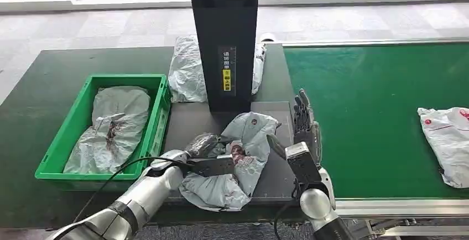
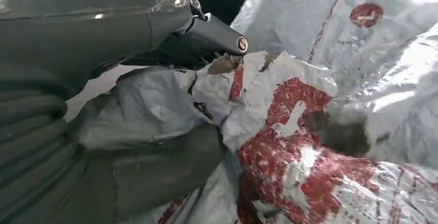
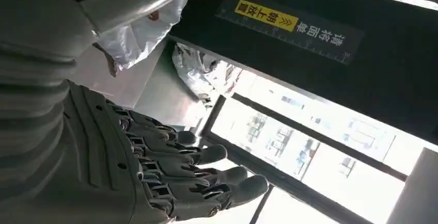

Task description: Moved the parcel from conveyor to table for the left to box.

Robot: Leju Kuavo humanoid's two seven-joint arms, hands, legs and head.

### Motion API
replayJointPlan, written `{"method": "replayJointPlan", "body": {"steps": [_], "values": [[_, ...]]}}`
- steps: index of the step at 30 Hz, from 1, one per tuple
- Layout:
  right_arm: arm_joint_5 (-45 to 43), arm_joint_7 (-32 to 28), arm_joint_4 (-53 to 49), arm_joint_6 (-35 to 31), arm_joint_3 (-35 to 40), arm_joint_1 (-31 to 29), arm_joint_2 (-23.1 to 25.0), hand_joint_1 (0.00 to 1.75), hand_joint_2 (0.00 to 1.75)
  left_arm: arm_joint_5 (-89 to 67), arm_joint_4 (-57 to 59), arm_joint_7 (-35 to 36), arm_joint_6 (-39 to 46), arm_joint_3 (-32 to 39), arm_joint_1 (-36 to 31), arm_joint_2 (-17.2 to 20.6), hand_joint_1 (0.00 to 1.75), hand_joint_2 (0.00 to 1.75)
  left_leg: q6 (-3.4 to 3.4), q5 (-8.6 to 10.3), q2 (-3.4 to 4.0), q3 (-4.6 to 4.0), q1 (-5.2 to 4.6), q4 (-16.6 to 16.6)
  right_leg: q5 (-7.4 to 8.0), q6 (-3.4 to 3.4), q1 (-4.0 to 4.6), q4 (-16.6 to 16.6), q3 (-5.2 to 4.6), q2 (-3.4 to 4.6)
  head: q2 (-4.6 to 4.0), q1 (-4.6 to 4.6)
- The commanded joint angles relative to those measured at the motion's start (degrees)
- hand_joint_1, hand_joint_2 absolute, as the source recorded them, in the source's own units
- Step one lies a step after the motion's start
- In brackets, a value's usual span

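Lying crumpled on the grey platform (image 1: 188, 119) in front of the black scanner column (image 1: 224, 41), the grey poly-mailer parcel (image 1: 243, 157) is resting right under the left hand (image 1: 206, 150), which is closing its thumb and fingers on the bag's near, bunched edge. The left wrist view is showing the thick thumb pressing into wrinkled film with a torn red-and-white label (image 2: 289, 131). The bag's long axis is running from the robot's near side up toward the column, and the green crate (image 1: 160, 113), already holding one similar mailer (image 1: 110, 129), is sitting just to the parcel's left, so the carry looks short and leftward. The right hand (image 1: 307, 126) is standing just beside the parcel's right edge, fingers straight and apart, holding nothing. Slack, slippery film is likely to sag and shift when lifted. Another white mailer (image 1: 448, 140) is waiting on the green conveyor belt (image 1: 365, 113), well apart.
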Motion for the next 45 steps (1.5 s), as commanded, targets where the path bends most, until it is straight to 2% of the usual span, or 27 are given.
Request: {"method": "replayJointPlan", "body": {"steps": [1,2,4,6,7,9,11,14,15,16,19,22,24,28,29,30,31,32,33,37,38,41,45], "values": [[-0.1,0.4,-1.5,-0.3,-5.8,3.2,0.0,0.0,1.75,3.4,-0.9,-0.5,5.7,2.0,-2.9,1.2,1.75,1.75,0.01,0.05,-0.14,-0.19,0.05,-0.1,0.06,-0.05,0.05,-0.1,-0.18,0.15,-0.02,0.0],[-0.8,0.0,-1.8,-1.0,-6.3,4.1,-0.2,0.0,1.75,3.6,-4.2,0.6,11.8,3.4,-2.9,0.9,1.75,1.75,0.01,0.02,-0.13,-0.15,0.06,0.0,0.04,-0.04,0.09,0.0,-0.12,0.09,-0.02,0.02],[-1.3,-0.5,-2.9,-2.1,-6.4,5.4,-0.6,0.0,1.75,2.6,-9.3,3.5,18.7,4.4,-3.2,1.2,1.75,1.75,0.01,0.05,-0.17,-0.28,0.05,0.0,0.06,-0.04,0.1,0.0,-0.27,0.06,0.0,0.0],[-1.8,-0.7,-4.2,-3.4,-6.3,6.4,-0.6,0.0,1.75,-1.6,-16.0,8.8,29.6,6.6,-3.1,2.6,1.75,1.75,0.0,0.04,-0.06,-0.43,0.07,0.1,0.06,-0.06,0.13,0.1,-0.47,0.18,-0.02,0.0],[-2.3,-0.5,-4.1,-3.6,-5.9,6.3,-0.7,0.0,1.75,-4.4,-18.2,10.6,31.5,7.2,-3.5,4.2,1.75,1.75,-0.02,0.05,-0.05,-0.51,0.05,0.1,0.07,-0.08,0.12,0.1,-0.55,0.12,0.0,0.0],[-2.6,-0.4,-3.8,-3.9,-5.5,6.1,-0.7,0.0,1.75,-4.6,-19.4,10.4,29.8,8.5,-3.3,4.8,1.75,1.75,-0.08,0.11,0.04,-0.71,0.05,0.1,0.16,-0.11,0.15,0.1,-0.79,0.27,-0.02,0.02],[-3.1,-0.3,-2.0,-4.1,-4.6,4.9,-0.9,0.0,1.75,-13.0,-19.8,15.6,38.7,10.7,-3.3,6.7,1.75,1.75,-0.05,0.1,0.16,-0.67,0.04,0.0,0.16,-0.14,0.12,0.1,-0.79,0.36,-0.02,0.0],[-4.8,-1.5,1.9,-5.1,-2.9,2.2,-1.2,0.0,1.75,-17.4,-24.7,16.5,42.2,18.0,-1.5,10.0,1.75,1.75,-0.07,0.11,0.4,-0.64,0.04,0.0,0.23,-0.17,0.13,0.1,-0.85,0.69,-0.02,0.0],[-5.6,-1.8,2.6,-5.3,-2.4,1.5,-1.3,0.0,1.75,-18.5,-26.9,15.5,42.2,20.9,-0.4,10.5,1.75,1.75,-0.08,0.1,0.47,-0.67,0.06,0.0,0.23,-0.16,0.15,0.1,-0.9,0.69,0.0,0.02],[-6.0,-2.0,3.0,-5.5,-2.0,0.9,-1.5,0.0,1.75,-22.3,-28.7,16.3,42.2,24.2,0.7,11.5,1.75,1.75,-0.08,0.09,0.72,-0.68,0.06,0.0,0.3,-0.18,0.15,0.1,-1.0,1.02,0.0,0.0],[-6.5,-1.8,2.5,-5.7,-1.9,0.5,-1.5,0.0,1.75,-26.2,-28.8,17.3,42.2,29.6,1.6,13.9,1.75,1.75,-0.12,0.1,0.62,-0.68,0.04,0.0,0.23,-0.18,0.14,0.1,-0.97,0.82,0.0,0.0],[-6.6,-1.5,2.0,-5.5,-1.8,0.7,-1.6,0.0,1.75,-28.7,-26.4,18.5,42.2,31.3,1.3,15.1,1.75,1.75,-0.14,0.12,0.74,-0.62,0.07,-0.1,0.28,-0.23,0.15,0.1,-0.99,1.06,0.0,0.0],[-6.6,-1.4,2.0,-5.2,-1.7,0.6,-1.8,0.0,1.75,-31.5,-23.4,22.4,39.6,32.9,1.0,16.2,1.75,1.75,-0.18,0.18,0.49,-0.68,0.05,-0.1,0.21,-0.21,0.16,0.1,-0.98,0.7,-0.02,0.0],[-6.6,-1.4,2.0,-5.2,-1.7,0.6,-1.8,0.0,1.75,-31.5,-23.4,22.4,39.6,32.9,1.0,16.2,1.75,1.75,-0.17,0.21,0.32,-0.73,0.07,-0.1,0.2,-0.2,0.18,0.1,-0.97,0.55,-0.02,0.02],[-6.7,-0.5,2.8,-4.2,-0.8,0.3,-2.7,0.0,1.75,-31.4,-16.7,27.7,32.4,35.5,0.2,18.3,1.75,1.75,-0.17,0.22,0.37,-0.72,0.09,-0.1,0.22,-0.21,0.19,0.1,-0.99,0.69,0.0,0.02],[-6.7,-0.5,3.2,-3.8,-0.7,0.2,-2.8,0.0,1.75,-29.5,-13.3,25.8,33.6,36.4,0.0,19.4,1.75,1.75,-0.18,0.21,0.35,-0.77,0.08,-0.1,0.2,-0.2,0.18,0.1,-1.0,0.58,-0.02,0.0],[-6.8,-0.5,3.5,-3.4,-0.7,0.0,-2.9,0.0,1.75,-28.0,-8.7,25.1,32.7,37.2,-1.1,20.0,1.75,1.75,-0.18,0.21,0.57,-0.61,0.07,-0.2,0.29,-0.22,0.17,0.0,-0.93,0.9,0.0,0.02],[-6.9,-0.3,4.0,-2.8,-0.8,-0.4,-2.9,0.0,1.75,-25.3,-3.4,22.7,28.0,38.6,-2.6,20.0,1.75,1.75,-0.19,0.19,0.51,-0.63,0.05,-0.1,0.22,-0.22,0.15,0.1,-0.9,0.75,-0.02,0.02],[-6.9,0.1,3.9,-2.8,-1.2,-0.2,-2.9,0.0,1.75,-20.9,-1.0,18.4,24.7,40.3,-3.7,19.1,0.56,1.75,-0.19,0.23,0.49,-0.62,0.06,-0.2,0.26,-0.22,0.15,0.0,-0.87,0.8,0.0,0.04],[-6.9,0.0,3.4,-2.5,-1.5,0.2,-3.2,0.0,1.75,-21.0,-0.3,19.0,24.6,39.6,-4.4,18.1,0.56,1.75,-0.24,0.22,0.37,-0.83,0.08,0.0,0.25,-0.3,0.2,0.1,-1.12,0.58,0.0,0.0],[-6.9,0.4,3.3,-2.1,-1.6,0.2,-3.3,0.0,1.75,-18.9,0.3,17.3,20.1,39.5,-5.2,18.1,0.0,1.75,-0.25,0.22,0.32,-0.84,0.11,0.0,0.24,-0.31,0.23,0.1,-1.12,0.55,-0.02,0.0],[-7.2,1.1,3.5,-1.0,-2.2,0.3,-3.5,0.0,1.75,-11.1,-0.1,11.3,13.6,40.3,-6.1,16.4,0.0,1.75,-0.24,0.25,0.22,-0.86,0.12,0.0,0.25,-0.29,0.25,0.1,-1.09,0.52,0.0,0.0],[-7.2,1.1,3.5,-1.0,-2.3,0.3,-3.6,0.0,1.75,-10.9,-0.2,11.5,13.4,39.9,-6.4,16.1,0.0,1.75,-0.25,0.28,0.17,-0.91,0.11,0.0,0.28,-0.3,0.23,0.1,-1.09,0.46,-0.02,0.0]]}}
